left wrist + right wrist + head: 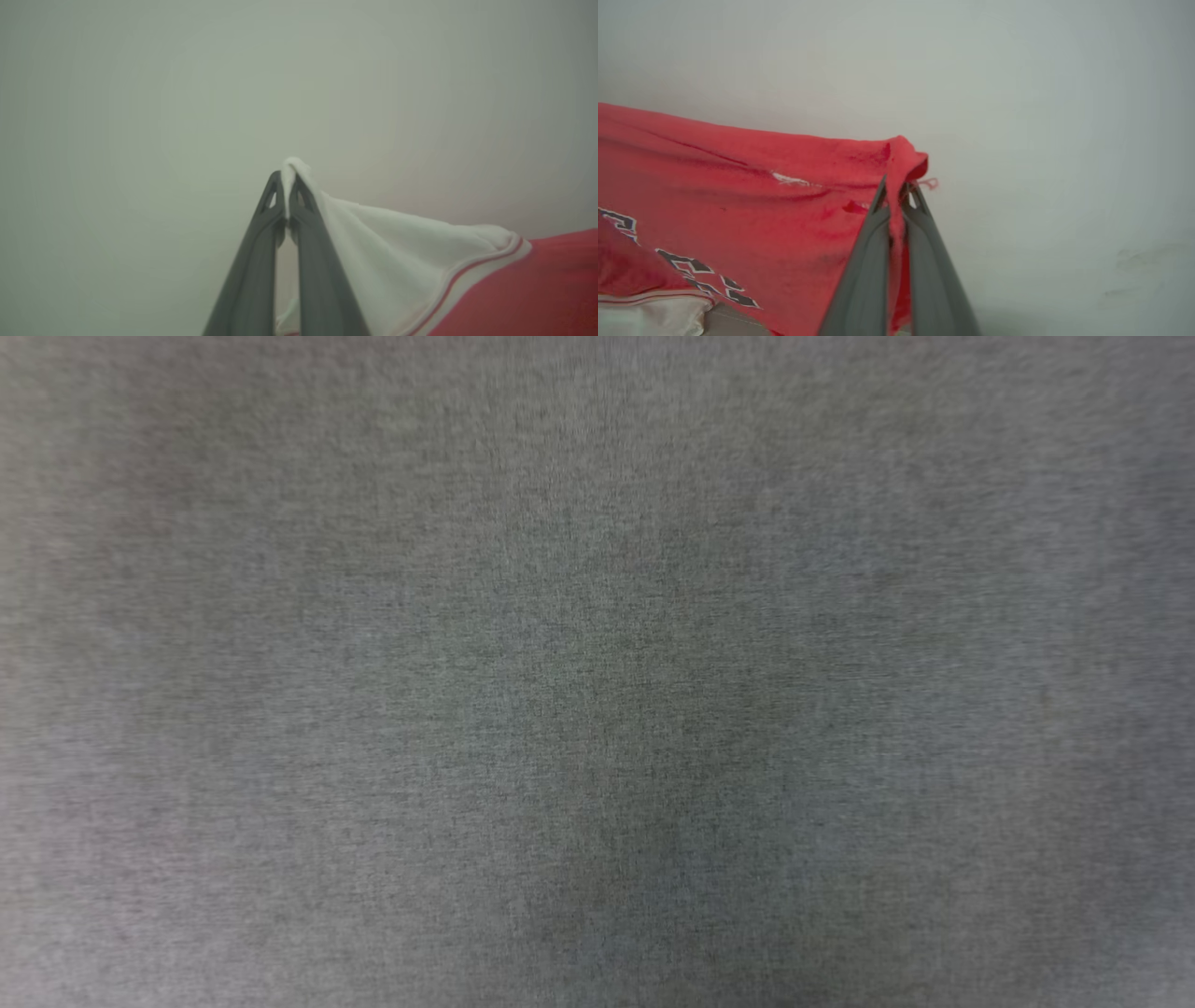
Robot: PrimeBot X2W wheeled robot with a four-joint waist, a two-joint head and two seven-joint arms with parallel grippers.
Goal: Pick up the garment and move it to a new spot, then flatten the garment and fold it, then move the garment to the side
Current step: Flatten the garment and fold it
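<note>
the left gripper [286, 191] is pressing its two dark fingers fully together on a bunched tip of the white sleeve panel [397, 242] of the garment [551, 289], which is draping away past the striped trim [472, 268] to red cloth. the right gripper [896, 196] is clamping tight on a red edge, the cloth stretching off leftward with black lettering [686, 266] low down. a pale backdrop [1064, 140] is lying behind. the head view is showing a blurred grey woven surface [597, 672].
</note>
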